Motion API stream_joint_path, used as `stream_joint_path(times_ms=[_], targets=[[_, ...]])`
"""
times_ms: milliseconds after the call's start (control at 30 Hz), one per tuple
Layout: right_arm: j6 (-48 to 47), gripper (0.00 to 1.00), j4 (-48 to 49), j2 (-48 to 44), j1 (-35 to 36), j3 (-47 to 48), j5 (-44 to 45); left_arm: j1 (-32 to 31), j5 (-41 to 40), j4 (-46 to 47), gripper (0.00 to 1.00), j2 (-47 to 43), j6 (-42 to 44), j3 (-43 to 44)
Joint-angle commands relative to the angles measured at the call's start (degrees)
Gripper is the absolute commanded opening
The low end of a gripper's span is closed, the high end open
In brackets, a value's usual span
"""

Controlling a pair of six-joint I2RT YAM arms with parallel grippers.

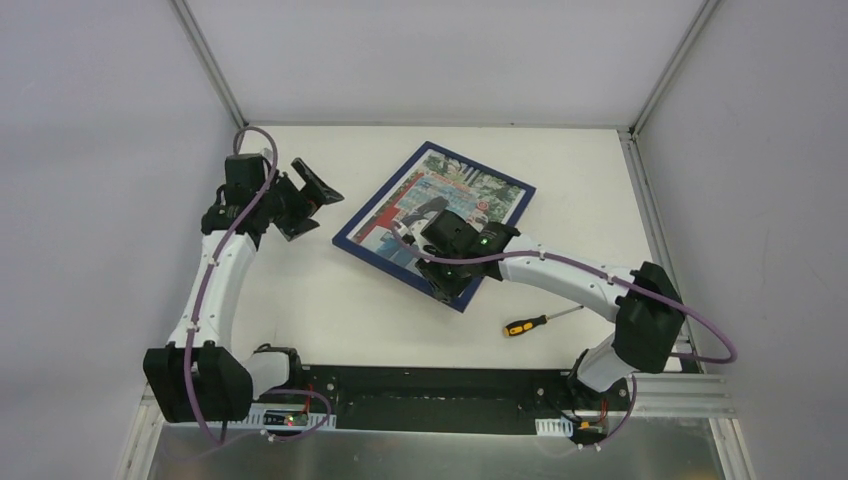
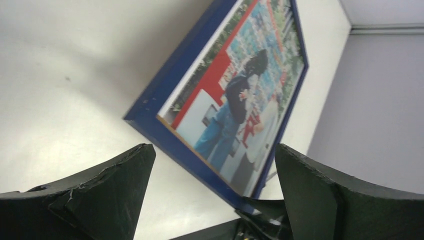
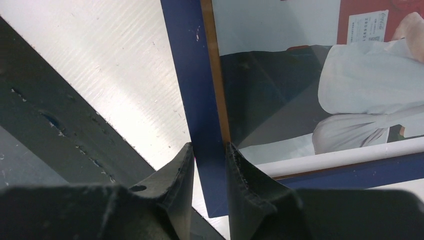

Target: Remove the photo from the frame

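The dark-blue frame (image 1: 372,221) rests face up at the table's middle, turned at an angle, with the colourful photo (image 1: 470,190) still inside it. My right gripper (image 1: 445,283) is shut on the frame's near border (image 3: 202,115), close to a corner, one finger on each side of the blue strip. In the left wrist view that corner seems raised a little off the table. My left gripper (image 1: 313,195) hangs open, left of the frame and clear of it; its view shows the frame (image 2: 165,95) and photo (image 2: 240,95) between its wide-apart fingers.
A yellow-and-black screwdriver (image 1: 528,324) lies on the white table (image 1: 330,310), near the right arm's elbow. Grey walls close in the table at the back and both sides. The black mounting rail (image 1: 430,385) runs along the near edge.
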Motion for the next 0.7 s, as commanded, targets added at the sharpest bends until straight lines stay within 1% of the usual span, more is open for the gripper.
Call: stream_joint_path(times_ms=[0, 100, 200, 267, 333, 400, 600, 633, 667], targets=[[0.9, 0.0, -1.3, -5.4, -0.8, -0.6, -4.1, 3.1, -1.4, -14.7, 0.95, 5.4, 16.9, 6.6], [0.0, 0.0, -2.0, -6.1, -0.9, -1.2, -5.8, 3.8, 5.7, -14.9, 0.94, 12.6, 18.2, 10.8], [-0.6, 0.0, -2.1, -7.2, -0.9, -2.0, -6.7, 3.9, 15.1, -14.8, 0.92, 21.7, 19.3, 14.6], [-0.9, 0.0, -2.4, -7.5, -1.0, -2.1, -6.8, 3.8, 18.9, -14.3, 0.92, 26.2, 20.7, 16.0], [-1.0, 0.0, -2.7, -7.1, -1.0, -1.8, -7.1, 3.8, 23.9, -11.8, 0.91, 30.3, 20.1, 16.4], [-1.0, 0.0, -3.0, -6.7, -1.1, -1.3, -7.4, 3.4, 30.2, -7.5, 0.9, 34.0, 17.3, 16.2], [-0.5, 0.0, -3.1, -6.1, -1.1, -0.8, -7.5, -1.6, 37.5, 3.2, 0.84, 41.2, 12.1, 17.5], [-0.4, 0.0, -3.2, -6.2, -1.1, -0.8, -7.4, -3.2, 37.8, 5.4, 0.82, 41.9, 10.5, 17.4], [-0.4, 0.0, -3.2, -6.3, -1.0, -0.9, -7.3, -3.7, 37.7, 7.2, 0.77, 42.6, 9.1, 17.3]])
